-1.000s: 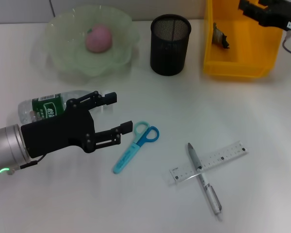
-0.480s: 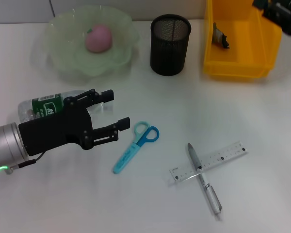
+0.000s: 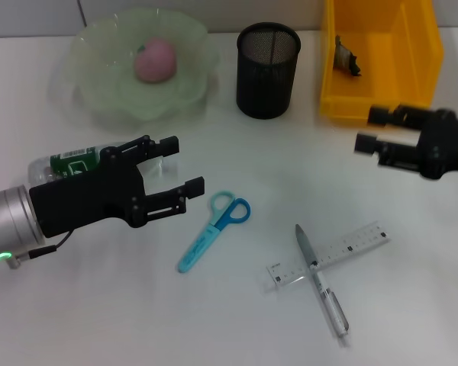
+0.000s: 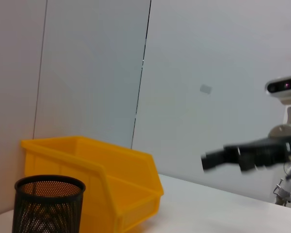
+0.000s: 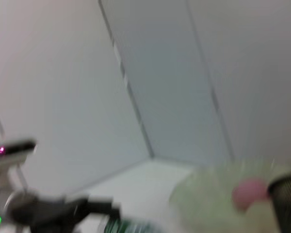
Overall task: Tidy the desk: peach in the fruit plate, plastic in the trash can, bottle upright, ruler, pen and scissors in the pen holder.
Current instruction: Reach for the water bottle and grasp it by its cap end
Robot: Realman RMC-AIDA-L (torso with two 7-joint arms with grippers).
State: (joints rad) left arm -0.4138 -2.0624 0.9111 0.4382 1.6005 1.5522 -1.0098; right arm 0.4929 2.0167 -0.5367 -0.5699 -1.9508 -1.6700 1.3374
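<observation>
My left gripper (image 3: 185, 165) is open above the table, just right of the clear bottle (image 3: 67, 166), which lies on its side with a green label. The pink peach (image 3: 154, 59) rests in the pale green fruit plate (image 3: 99, 99). A piece of crumpled plastic (image 3: 345, 57) lies in the yellow bin (image 3: 378, 103). Blue scissors (image 3: 214, 229) lie mid-table. A clear ruler (image 3: 351, 245) lies under a silver pen (image 3: 324, 290). The black mesh pen holder (image 3: 268, 69) stands at the back. My right gripper (image 3: 369, 130) hovers open in front of the bin, holding nothing.
The left wrist view shows the yellow bin (image 4: 106, 179), the pen holder (image 4: 48, 204) and my right gripper (image 4: 218, 158) farther off. The right wrist view is blurred, with the plate (image 5: 208, 194), the peach (image 5: 250, 191) and my left arm (image 5: 63, 211).
My right arm has swung from above the bin's back right corner to above the table in front of the bin. My left gripper has drifted slightly left and back, still open.
</observation>
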